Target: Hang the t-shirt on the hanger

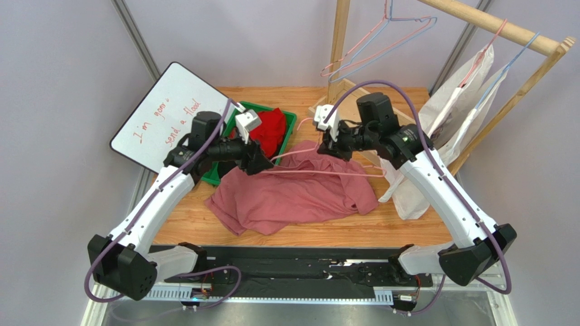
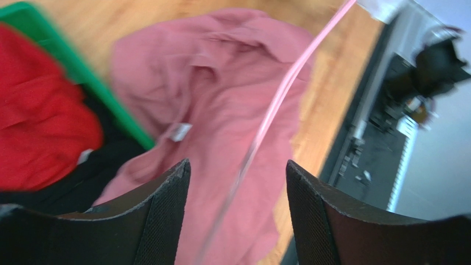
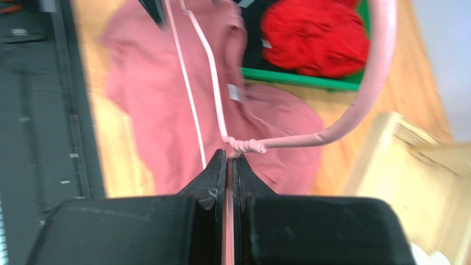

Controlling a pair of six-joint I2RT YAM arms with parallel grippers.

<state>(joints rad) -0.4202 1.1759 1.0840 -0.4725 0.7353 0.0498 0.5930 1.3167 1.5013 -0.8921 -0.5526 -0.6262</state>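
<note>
Far left: whiteboard [image 1: 170,109] leaning at the table's edge. Next to it, green bin [image 1: 289,117] holding a red garment [image 1: 272,129] with something black under it. Neither one is my job.

Left gripper [image 2: 236,165]: fingers spread wide, gripping nothing. A pink wire runs through the gap between them, but I see no pad touching it.

Centre: the t-shirt [image 1: 293,200] lies crumpled on the wooden table [image 1: 408,221], its left edge just beside the bin. It is not spread flat. A small white label [image 2: 178,131] shows on the cloth, likely the neck, though the folds hide the opening.

The hanger [image 1: 320,174] is above the shirt, long bar across it. None of the wire is inside the cloth.

Right gripper [image 3: 231,157]: fingers pinched tight on the hanger's wire just below the twisted neck, hook curling off to one side.

Far right: wooden rack [image 1: 490,26] with spare hangers [image 1: 381,34] on it, well apart from the work.

My reading: early stage. The hanger is carried by the right side alone and the shirt is not yet dressed on it. Next move calls for my free left fingers to find the collar or hem, pinch one layer and lift it open, while the right steers one hanger shoulder in. Risks: pinching both layers, or the wire twisting in a thin grip.
</note>
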